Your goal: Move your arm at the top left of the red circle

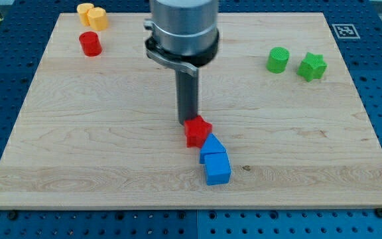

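The red circle point(90, 44) is a short red cylinder near the view's top left of the wooden board point(98, 133). My tip point(188, 122) is at the board's middle, far to the right of and below the red circle. The tip touches the upper left edge of a red star-shaped block point(197, 131).
Two yellow blocks point(92, 15) sit together above the red circle. Two blue blocks point(215, 160) lie just below the red star. A green cylinder point(278, 60) and a green star point(312, 66) sit at the view's upper right.
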`<action>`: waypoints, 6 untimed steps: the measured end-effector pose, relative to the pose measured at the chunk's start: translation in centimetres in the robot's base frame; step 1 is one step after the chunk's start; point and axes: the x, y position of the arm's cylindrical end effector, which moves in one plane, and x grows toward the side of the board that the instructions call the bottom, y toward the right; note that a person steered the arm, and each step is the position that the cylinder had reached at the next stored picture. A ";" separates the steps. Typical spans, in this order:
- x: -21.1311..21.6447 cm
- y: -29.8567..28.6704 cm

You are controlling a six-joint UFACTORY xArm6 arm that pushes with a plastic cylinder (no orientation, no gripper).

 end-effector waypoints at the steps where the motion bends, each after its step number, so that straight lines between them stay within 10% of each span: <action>1: 0.3 1.1; 3: -2.4 -11.4; 6: -18.4 -26.0</action>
